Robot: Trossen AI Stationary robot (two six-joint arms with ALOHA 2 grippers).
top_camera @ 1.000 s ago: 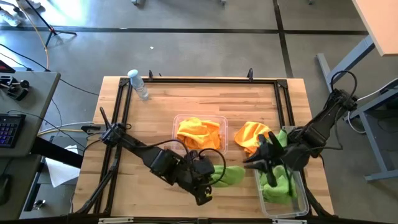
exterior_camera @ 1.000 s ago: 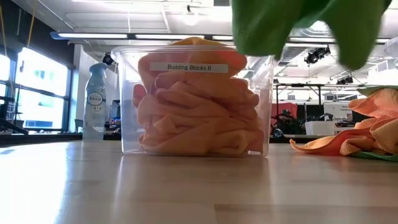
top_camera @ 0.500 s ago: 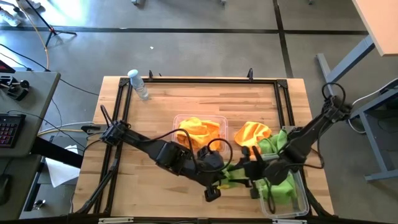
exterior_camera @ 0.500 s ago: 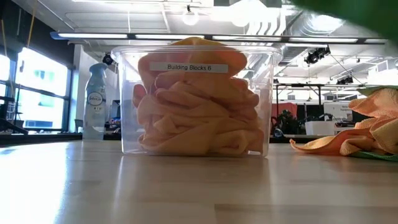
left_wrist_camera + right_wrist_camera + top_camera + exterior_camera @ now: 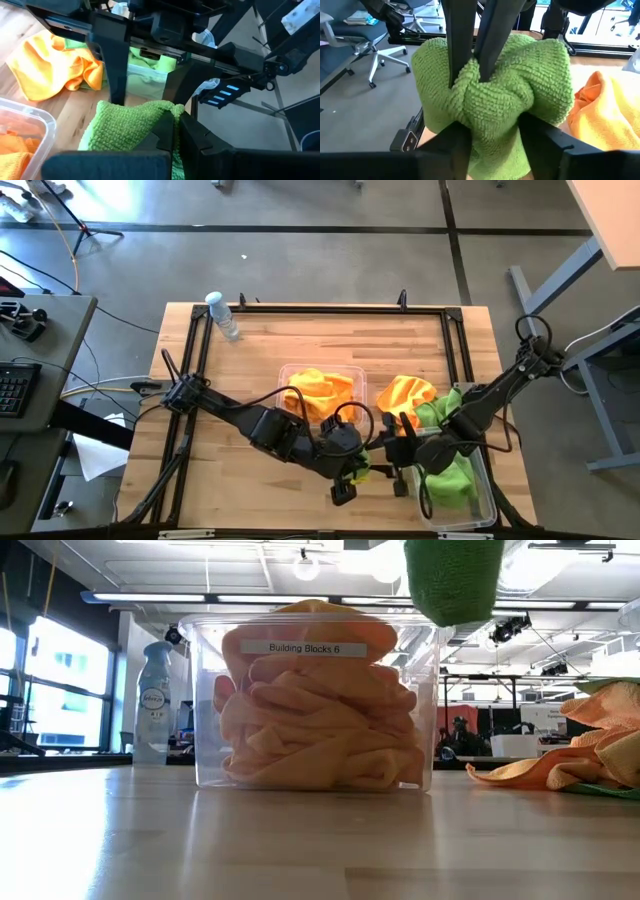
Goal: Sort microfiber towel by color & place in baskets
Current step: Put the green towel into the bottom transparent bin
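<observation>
Green towel (image 5: 452,578) now dangles lower over wood tabletop (image 5: 300,840), lit workshop behind.

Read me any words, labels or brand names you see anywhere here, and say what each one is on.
"Building Blocks 6": white label on the clear basket of orange towels.
The spray bottle behind it carries a brand label, too blurred to read.
Nothing else is legible.

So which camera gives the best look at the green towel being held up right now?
The right wrist view: the green towel fills it, bunched up. The left wrist view shows part of it, the low view a hanging end, and the high view only a sliver between the arms.
</observation>
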